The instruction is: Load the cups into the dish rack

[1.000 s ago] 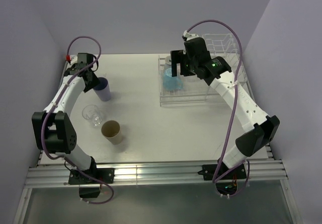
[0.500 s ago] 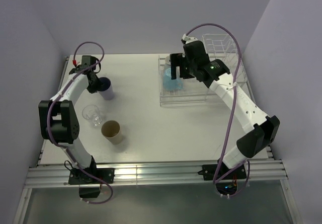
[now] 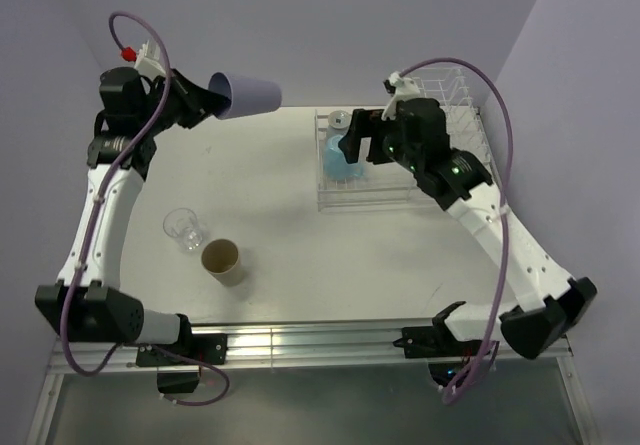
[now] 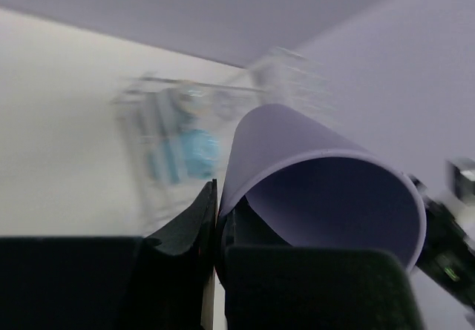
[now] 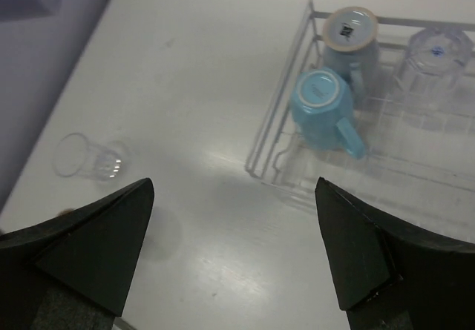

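1. While both arms hang high, the tan cup (image 3: 222, 261) and a clear glass (image 3: 185, 228) stand on the table (image 3: 290, 225), nearest.
2. Right gripper (image 5: 234, 189) spread open, empty, by the dish rack (image 3: 365, 207)'s left edge; two blue mugs (image 5: 323, 107) bottom-up inside.
3. Left gripper (image 3: 208, 103) clamps the lavender tumbler (image 3: 245, 94) aloft, sideways; its wrist view blurs the rack.

— What kind of place is this?
— A robotics lab cell; plain lavender walls (image 3: 320, 35) close round a white table (image 3: 290, 245); the left arm (image 3: 98, 210) and the right arm (image 3: 505, 240) stand on an aluminium rail (image 3: 300, 342); purple cables (image 3: 445, 63) loop loose.
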